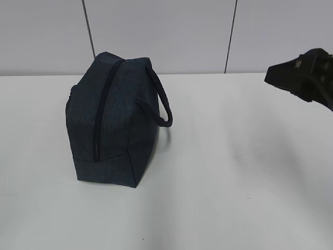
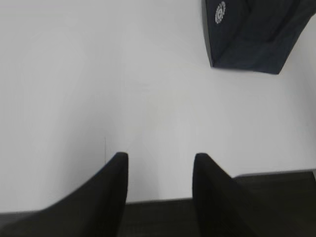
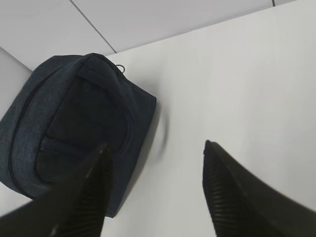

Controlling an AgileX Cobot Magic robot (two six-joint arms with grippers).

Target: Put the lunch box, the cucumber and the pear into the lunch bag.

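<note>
Lunch bag (image 1: 112,120) stands upright on white counter (image 1: 234,172), left of centre, zipper (image 1: 103,112) apparently closed, running up its near face. Right gripper (image 3: 155,190) hovers well right of it, jaws apart, empty. Left gripper (image 2: 159,185) likewise apart, bag ahead-right. Lunch box, cucumber, pear not visible. Nothing obstructs approach.

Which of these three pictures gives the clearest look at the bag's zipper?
The exterior view: the lunch bag stands whole, its zipper running closed over the top and down the near end. The right wrist view shows the bag from the side, the zipper only along one edge. The left wrist view catches just a corner with the white logo, no zipper.
</note>
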